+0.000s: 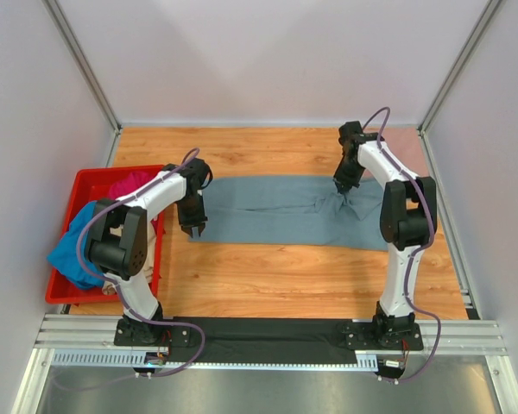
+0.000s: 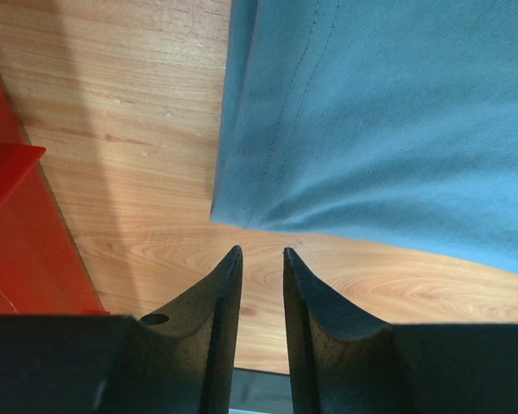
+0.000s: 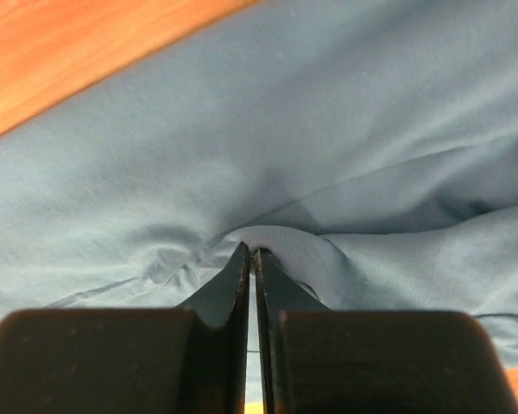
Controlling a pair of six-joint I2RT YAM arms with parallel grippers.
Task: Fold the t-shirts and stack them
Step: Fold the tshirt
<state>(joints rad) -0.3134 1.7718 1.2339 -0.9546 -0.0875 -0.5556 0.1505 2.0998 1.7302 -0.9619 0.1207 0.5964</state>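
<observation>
I'm on a wood tabletop (image 1: 268,276) with pale walls (image 1: 242,52) on three sides. The slate grey-blue t-shirt (image 1: 276,211) lies spread mid-table. The red bin (image 1: 86,185) at the left edge holds a bright blue shirt (image 1: 69,250), spilling over its rim, and a magenta shirt (image 1: 131,183). My left gripper (image 2: 262,254) is just off the grey-blue shirt's near-left corner, fingers slightly apart, empty. My right gripper (image 3: 252,252) is pressed together, pinching a fold. Wood shows between the shirt's near edge and the arm bases.

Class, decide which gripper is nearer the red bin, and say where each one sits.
Left. The left gripper hangs just right of the red bin; the right gripper is far across, pinching the grey-blue shirt.
</observation>
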